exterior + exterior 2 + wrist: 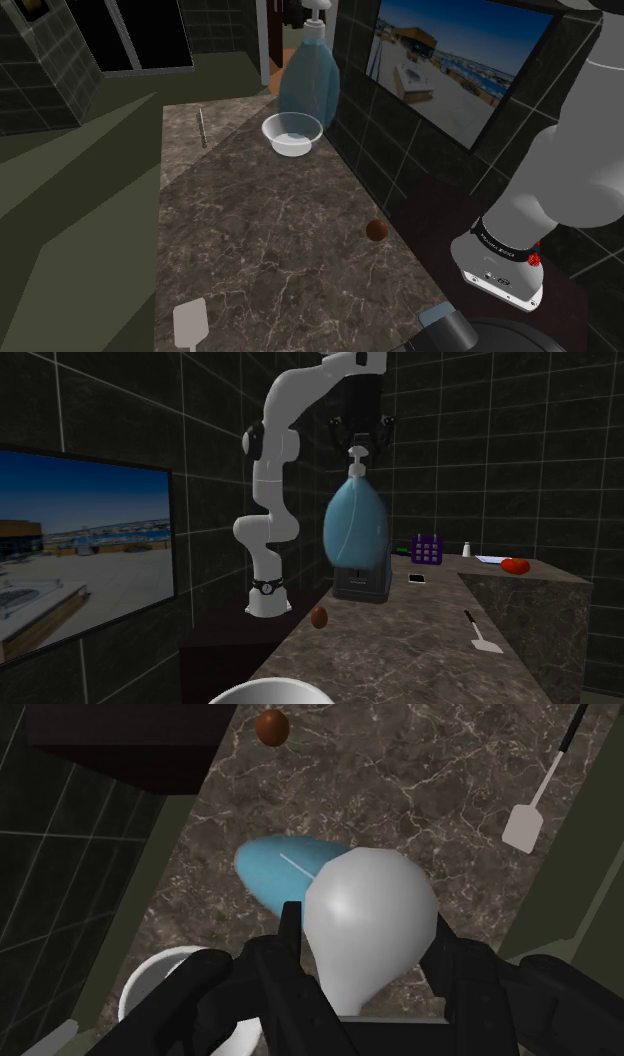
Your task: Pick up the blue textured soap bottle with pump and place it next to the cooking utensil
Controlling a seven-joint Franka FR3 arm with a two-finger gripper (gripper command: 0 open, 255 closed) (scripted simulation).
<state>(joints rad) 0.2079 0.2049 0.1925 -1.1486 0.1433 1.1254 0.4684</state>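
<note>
Blue and smooth, the soap bottle (355, 527) hung in the air over the worktop (400, 642). We saw the pincer (365, 932) closed tight on its white pump (357, 454). We thought it looked slippery and might swing, held so high.

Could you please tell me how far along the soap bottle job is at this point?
Done: the jaws of the gripper are shut on the pump of the blue soap bottle, which hangs clear of the counter. In hand: the bottle is held aloft near the white bowl. Left: moving across to the spatula and setting it down beside it.
</note>
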